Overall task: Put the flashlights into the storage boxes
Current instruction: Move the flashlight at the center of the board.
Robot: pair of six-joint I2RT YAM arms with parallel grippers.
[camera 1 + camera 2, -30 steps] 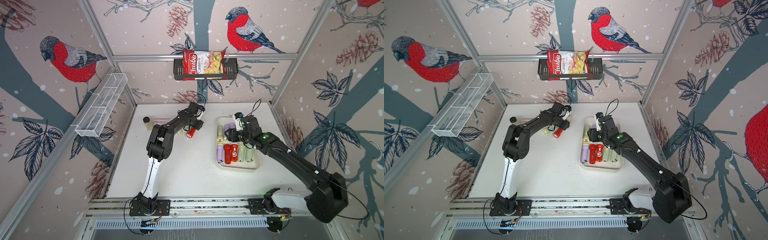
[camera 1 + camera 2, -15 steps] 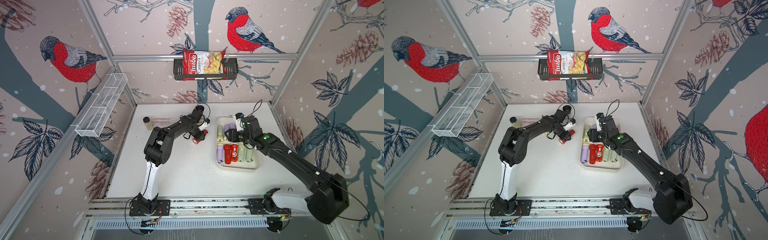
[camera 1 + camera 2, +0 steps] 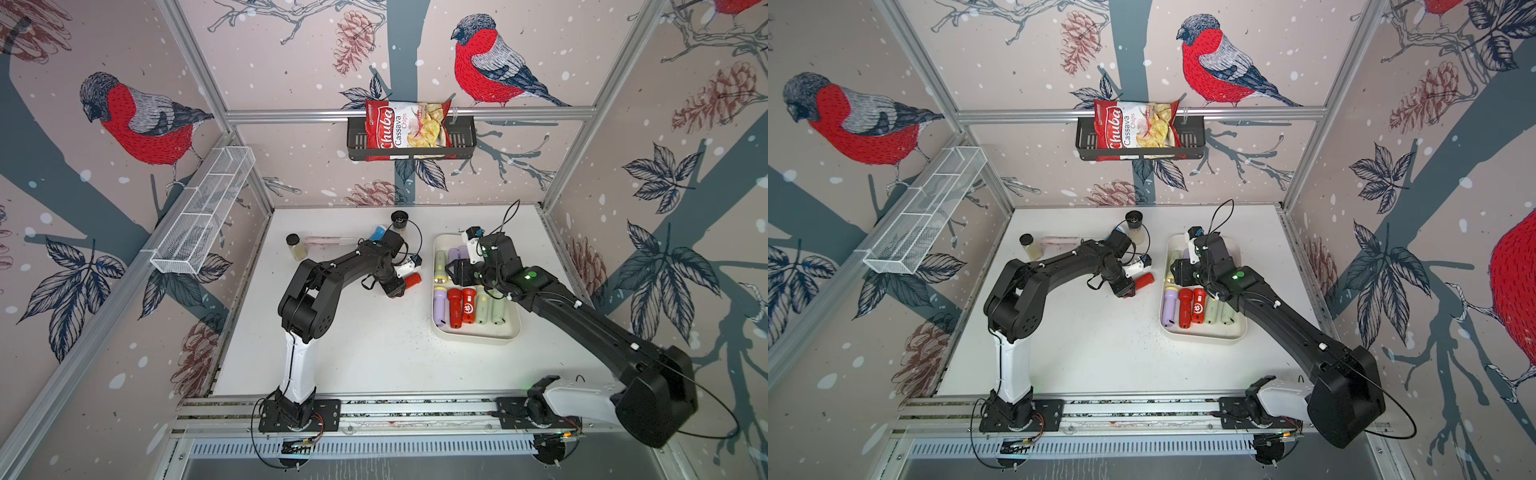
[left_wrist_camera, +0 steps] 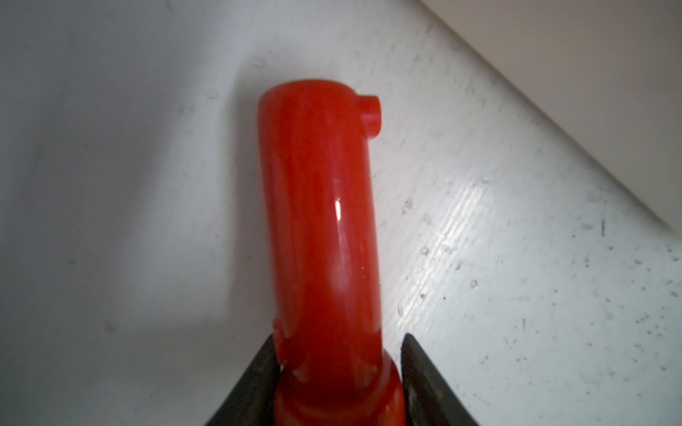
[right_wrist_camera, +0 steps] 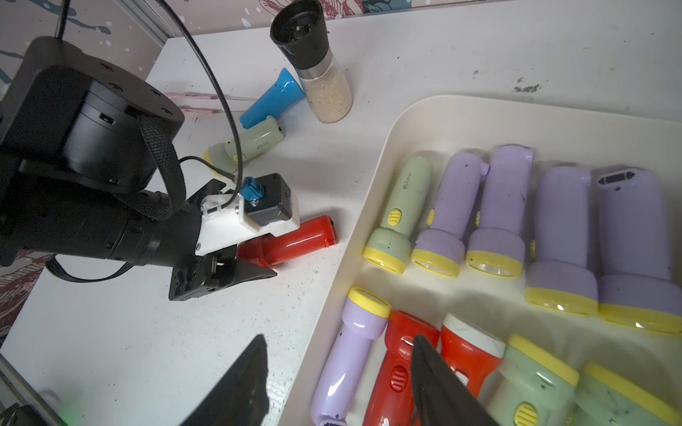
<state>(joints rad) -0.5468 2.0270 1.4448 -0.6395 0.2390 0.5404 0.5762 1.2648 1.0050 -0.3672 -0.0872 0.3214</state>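
One stubby red plastic flashlight lay on its side on the white counter, just left of the cream-white shallow plastic tray and not touching it. Its long axis ran left to right, with the tail and its small lug toward the tray and the flared head to the left. That head sat inside the left pincer, whose black jaws were drawn in against both sides of it. The body rested on the counter, not lifted. The left arm was plainly the nearer. The move, I judged, was a short carry rightward over the tray's left wall, with the axis turned to match the rows.

The right pincer hung over that same wall, jaws apart, holding nothing. Ten stored flashlights lay in the tray in two rows. A blue flashlight and a pale green flashlight lay farther back on the counter beside a clear black-capped spice grinder.

On the far wall a black basket held a red bag reading "Chuba Cassava Chips". The small marks on the flashlights were too fine to read.
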